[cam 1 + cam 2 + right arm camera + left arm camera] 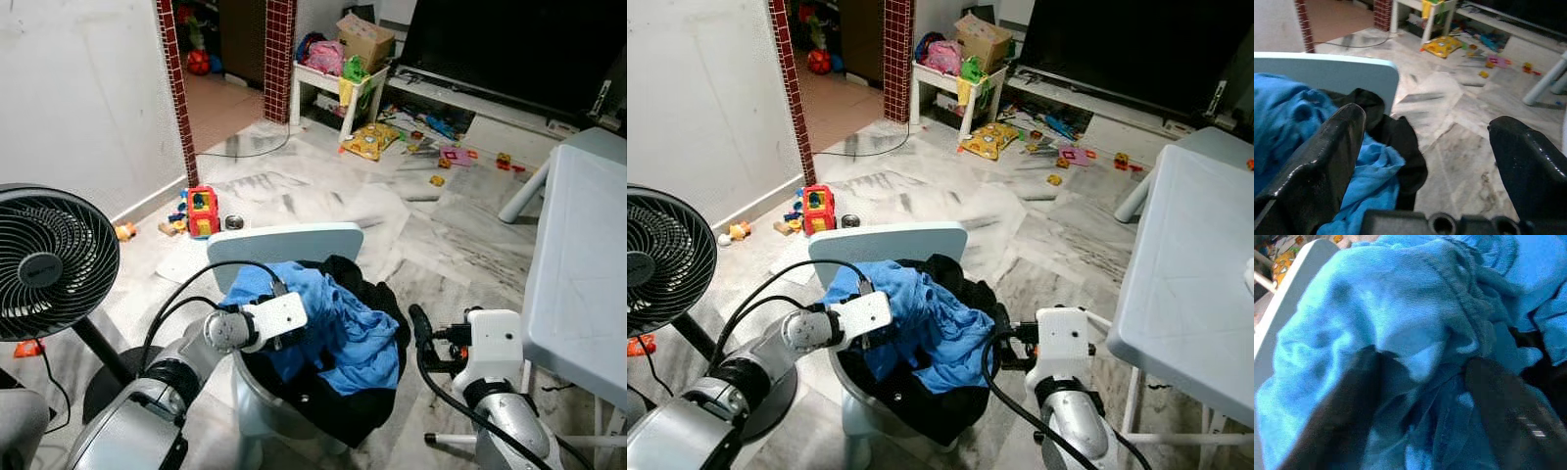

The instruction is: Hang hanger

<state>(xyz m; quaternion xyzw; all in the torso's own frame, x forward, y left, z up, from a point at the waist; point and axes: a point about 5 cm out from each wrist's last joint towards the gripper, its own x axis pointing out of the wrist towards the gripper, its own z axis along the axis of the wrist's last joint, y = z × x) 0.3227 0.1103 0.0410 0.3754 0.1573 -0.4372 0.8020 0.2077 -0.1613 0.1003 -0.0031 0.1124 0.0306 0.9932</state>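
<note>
A blue garment (333,323) lies heaped over black clothes (355,403) on the seat of a pale chair (284,241). My left gripper (1422,360) is pushed into the blue garment from the chair's left side. Its two black fingers (1347,401) stand apart with a fold of blue cloth bulging between them. My right gripper (1427,117) hovers open just off the right side of the chair, level with the heap. Between its fingers there are the edge of the clothes and the floor beyond, and its left finger (1327,156) sits close to the clothes.
A black standing fan (49,259) is close on my left. A white table (588,264) fills the right side, its leg by my right arm. Toys (201,211) litter the marble floor ahead, with a white shelf (338,83) and a brick-edged doorway (176,88) behind.
</note>
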